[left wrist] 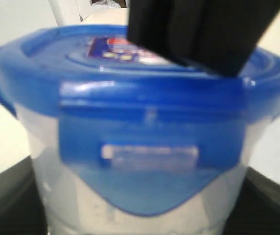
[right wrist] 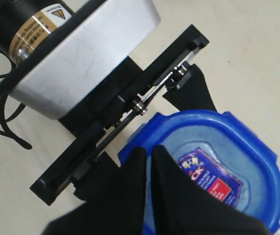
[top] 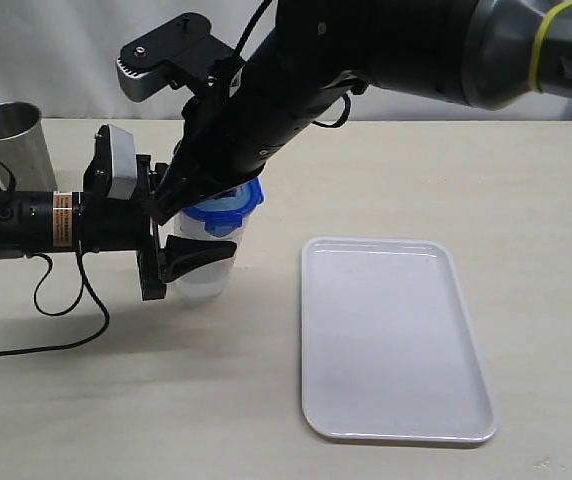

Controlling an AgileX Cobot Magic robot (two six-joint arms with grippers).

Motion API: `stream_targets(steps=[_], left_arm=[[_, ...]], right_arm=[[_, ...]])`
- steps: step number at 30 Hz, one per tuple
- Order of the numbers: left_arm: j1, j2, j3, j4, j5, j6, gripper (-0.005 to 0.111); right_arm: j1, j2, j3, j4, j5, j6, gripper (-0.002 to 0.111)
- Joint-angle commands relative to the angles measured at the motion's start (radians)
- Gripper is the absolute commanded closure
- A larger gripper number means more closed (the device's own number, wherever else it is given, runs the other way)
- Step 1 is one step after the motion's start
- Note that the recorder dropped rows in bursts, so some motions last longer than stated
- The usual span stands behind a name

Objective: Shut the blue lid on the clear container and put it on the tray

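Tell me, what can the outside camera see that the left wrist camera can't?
Only the outside view: the metal cup on the table.
Only the left wrist view: a snap flap, up close and hanging down.
Both: the blue lid sitting on the clear container, with the shut right gripper on top of it.
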Motion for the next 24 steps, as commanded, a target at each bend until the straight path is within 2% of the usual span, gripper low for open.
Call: stream_targets(steps=[1, 7, 10, 12, 17, 19, 24], left_arm=[[-0.001, -0.010, -0.002, -0.061, -0.058, -0.004, 0.107], [-0.001, -0.010, -0.002, -0.121, -0.058, 0.020, 0.107], [-0.009, -0.012, -0.002, -0.154, -0.058, 0.079, 0.107], [-0.042, -0.023, -0.017, -0.171, -0.038, 0.079, 0.107], [-0.213, -0.056, -0.099, -0.177, 0.364, 0.079, 0.107], [-0.275, -0.056, -0.142, -0.173, 0.465, 0.111, 0.107], [-0.382, -0.056, -0.218, -0.153, 0.641, 0.214, 0.107]], right_arm=[[0.001, -0.050, 0.001, -0.034, 0.014, -0.009, 0.104], [0.001, -0.281, 0.071, -0.053, -0.108, -0.003, 0.104], [0.001, -0.447, 0.245, -0.055, -0.299, -0.003, 0.104], [0.001, -0.561, 0.364, -0.055, -0.410, -0.003, 0.104], [0.000, -0.819, 0.667, -0.055, -0.647, -0.003, 0.104], [-0.003, -0.918, 0.768, -0.055, -0.739, -0.003, 0.104], [-0.061, -1.056, 0.893, -0.018, -0.799, -0.002, 0.104]])
